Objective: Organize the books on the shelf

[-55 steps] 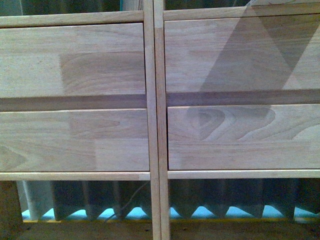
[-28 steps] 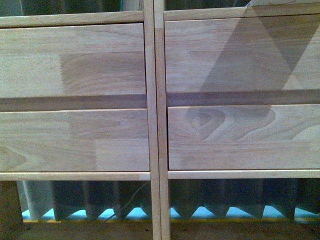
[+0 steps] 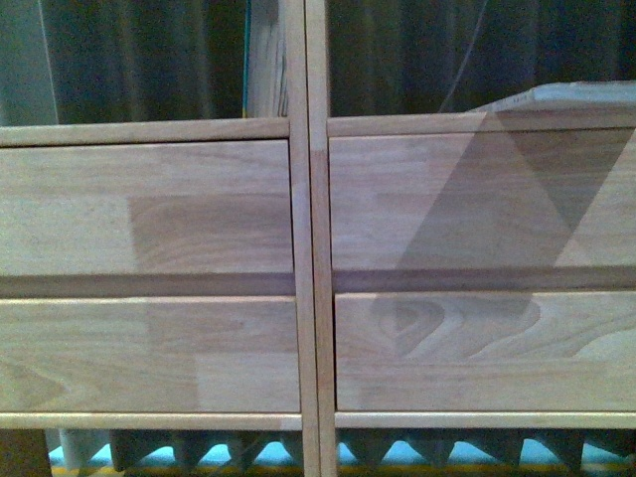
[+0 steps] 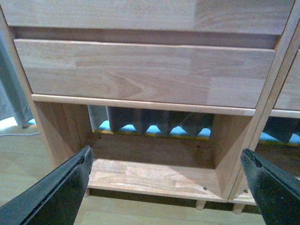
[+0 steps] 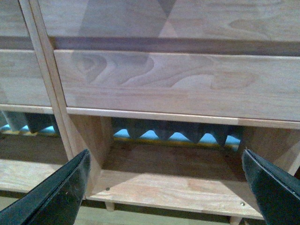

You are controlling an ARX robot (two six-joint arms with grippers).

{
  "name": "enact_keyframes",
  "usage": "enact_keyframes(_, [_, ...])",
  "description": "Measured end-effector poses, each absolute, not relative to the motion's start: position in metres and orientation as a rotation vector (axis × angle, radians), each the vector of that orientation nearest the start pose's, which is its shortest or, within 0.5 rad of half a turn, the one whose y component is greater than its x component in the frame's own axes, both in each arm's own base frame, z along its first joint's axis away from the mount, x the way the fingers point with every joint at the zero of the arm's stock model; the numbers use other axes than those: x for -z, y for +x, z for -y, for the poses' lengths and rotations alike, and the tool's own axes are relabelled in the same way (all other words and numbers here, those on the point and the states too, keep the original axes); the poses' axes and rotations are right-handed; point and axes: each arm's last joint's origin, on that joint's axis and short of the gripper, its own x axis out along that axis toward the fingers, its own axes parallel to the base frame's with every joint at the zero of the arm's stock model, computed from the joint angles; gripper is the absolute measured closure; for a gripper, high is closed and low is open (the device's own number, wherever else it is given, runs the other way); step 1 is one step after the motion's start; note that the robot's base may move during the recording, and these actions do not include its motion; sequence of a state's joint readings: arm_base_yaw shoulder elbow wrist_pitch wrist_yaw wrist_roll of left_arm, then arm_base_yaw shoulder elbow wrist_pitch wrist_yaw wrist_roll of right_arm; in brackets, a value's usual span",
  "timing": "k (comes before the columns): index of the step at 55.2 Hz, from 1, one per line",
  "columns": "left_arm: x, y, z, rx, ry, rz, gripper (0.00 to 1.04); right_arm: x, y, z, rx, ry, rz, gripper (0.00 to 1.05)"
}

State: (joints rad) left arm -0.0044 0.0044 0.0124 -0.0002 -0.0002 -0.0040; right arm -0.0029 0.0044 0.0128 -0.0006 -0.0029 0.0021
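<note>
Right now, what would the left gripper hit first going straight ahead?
The open left gripper points into the shelf's bottom compartment, likely meeting its floor board first; depth unclear.

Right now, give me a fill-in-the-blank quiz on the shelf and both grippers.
1. The left gripper faces the shelf with its jaws ____.
2. The right gripper holds ____.
3. In the front view, ____ drawer fronts sit stacked on each side of the central upright.
Missing words: open; nothing; two.
</note>
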Motion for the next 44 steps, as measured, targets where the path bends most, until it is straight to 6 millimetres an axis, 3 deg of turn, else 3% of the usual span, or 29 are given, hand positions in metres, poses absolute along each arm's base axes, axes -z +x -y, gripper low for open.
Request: enact_keyframes(44, [-0.1674,0.0972,0.0004,0.005,-0.004,0.008,0.07,-0.1674,0.0972,0.0002,0.000,0.003,0.007,0.07])
